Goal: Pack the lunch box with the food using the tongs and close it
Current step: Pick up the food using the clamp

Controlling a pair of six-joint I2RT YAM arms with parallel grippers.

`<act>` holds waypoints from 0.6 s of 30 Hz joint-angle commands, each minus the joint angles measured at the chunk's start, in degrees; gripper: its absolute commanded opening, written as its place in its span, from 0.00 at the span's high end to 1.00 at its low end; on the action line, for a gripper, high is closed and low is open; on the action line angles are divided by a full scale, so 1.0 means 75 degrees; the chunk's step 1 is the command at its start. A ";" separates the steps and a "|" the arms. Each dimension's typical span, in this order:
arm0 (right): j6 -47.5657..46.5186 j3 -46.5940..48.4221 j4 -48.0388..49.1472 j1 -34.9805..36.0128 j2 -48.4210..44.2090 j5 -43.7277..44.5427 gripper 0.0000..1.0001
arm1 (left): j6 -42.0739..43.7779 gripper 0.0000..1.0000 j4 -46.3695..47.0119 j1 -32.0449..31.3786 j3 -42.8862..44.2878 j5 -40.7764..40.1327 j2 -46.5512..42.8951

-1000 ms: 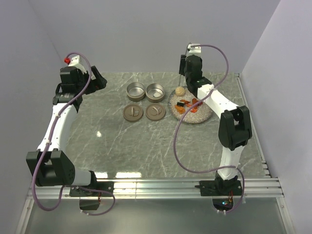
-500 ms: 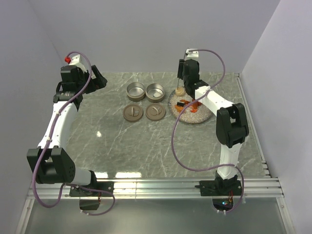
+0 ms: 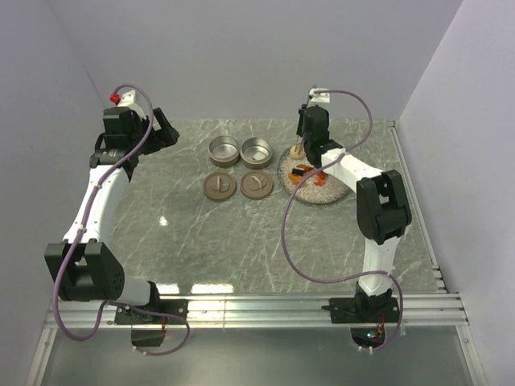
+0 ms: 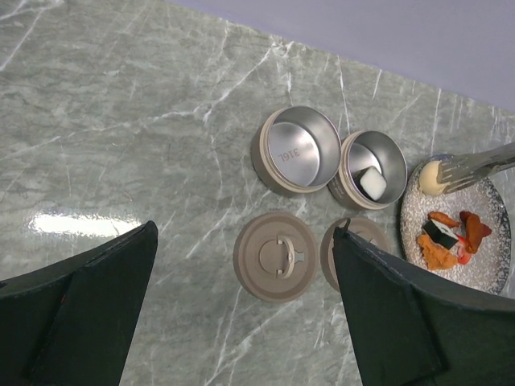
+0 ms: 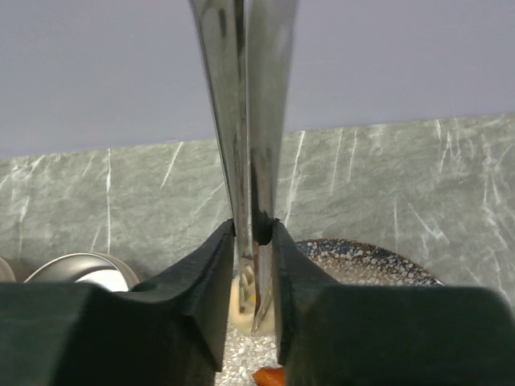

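2 tins (image 4: 298, 151), 2 lids (image 4: 277, 256), 1 plate (image 4: 492, 269)

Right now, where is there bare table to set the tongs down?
The widest bare table is in front of the lids; another patch lies left of the tins. Tins, lids and plate crowd together at the back right.

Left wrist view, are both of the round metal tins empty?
No, the tin beside the plate holds a white cube, while the other tin is bare inside.
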 commanded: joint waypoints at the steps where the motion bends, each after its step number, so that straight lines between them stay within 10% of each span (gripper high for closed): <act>1: 0.0100 -0.0028 0.0134 0.0083 -0.0230 0.0229 0.74 | -0.0008 0.04 -0.0042 -0.0076 0.0342 -0.0158 -0.0041; 18: -0.0509 0.0933 -0.0803 0.0340 -0.1542 -0.0286 0.84 | -0.0149 0.03 0.0497 -0.0088 -0.0197 -0.0065 -0.0440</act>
